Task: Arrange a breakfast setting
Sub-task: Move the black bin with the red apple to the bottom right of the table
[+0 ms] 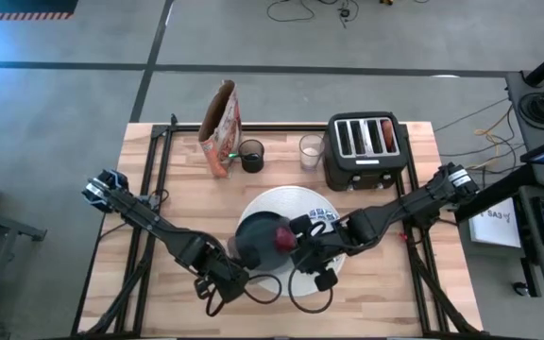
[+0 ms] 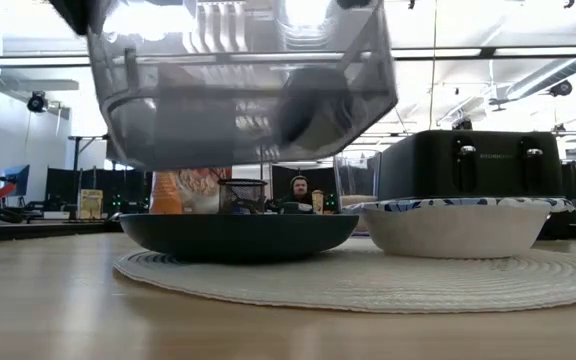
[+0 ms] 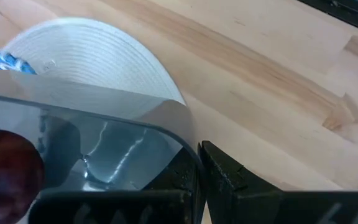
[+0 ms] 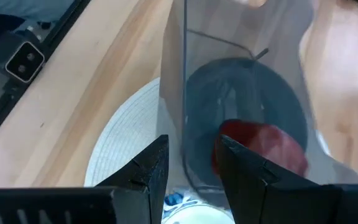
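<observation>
A clear plastic rectangular container [image 2: 238, 85] hangs above the dark green round plate [image 2: 238, 238], which lies on the big round white woven mat [image 2: 368, 280] near the middle of the wooden desk [image 1: 385, 302]. Inside the container the red apple [image 1: 282, 237] shows only as a dark blur in the low view. The right gripper [image 4: 188, 165] has its fingers part open around the container's wall. The left gripper [image 1: 217, 280], at about 7 o'clock from the plate, seems to hold the container's other side, with its fingers shut. The blue-and-white patterned bowl [image 2: 458, 225] sits on the mat at 3 o'clock from the plate; in the high view the right arm mostly hides it. The small clear glass [image 1: 310, 151] stands at 12 o'clock, just beside the black four-slot toaster [image 1: 366, 149].
</observation>
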`<state>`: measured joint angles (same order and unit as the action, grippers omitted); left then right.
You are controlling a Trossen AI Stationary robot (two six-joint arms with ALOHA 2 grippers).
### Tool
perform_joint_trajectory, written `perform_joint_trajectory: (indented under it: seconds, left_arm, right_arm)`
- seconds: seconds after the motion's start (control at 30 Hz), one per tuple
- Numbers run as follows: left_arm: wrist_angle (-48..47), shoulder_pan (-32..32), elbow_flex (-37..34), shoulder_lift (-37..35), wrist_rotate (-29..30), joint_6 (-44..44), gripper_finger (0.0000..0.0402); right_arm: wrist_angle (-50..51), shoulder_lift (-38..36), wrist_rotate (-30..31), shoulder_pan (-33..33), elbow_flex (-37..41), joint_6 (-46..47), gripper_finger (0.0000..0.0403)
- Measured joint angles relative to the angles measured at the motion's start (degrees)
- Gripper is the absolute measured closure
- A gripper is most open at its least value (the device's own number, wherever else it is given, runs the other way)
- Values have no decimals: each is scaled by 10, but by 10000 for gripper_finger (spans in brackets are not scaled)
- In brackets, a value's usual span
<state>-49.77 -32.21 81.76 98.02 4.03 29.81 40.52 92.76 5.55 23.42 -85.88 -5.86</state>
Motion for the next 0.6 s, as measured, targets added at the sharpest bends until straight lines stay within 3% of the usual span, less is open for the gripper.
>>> perform_joint_trajectory:
  seconds: [0.6]
  left_arm:
    - [9,7,7,0,-1,63,401]
  right_arm:
    - [11,25,-18,-9,0,13,293]
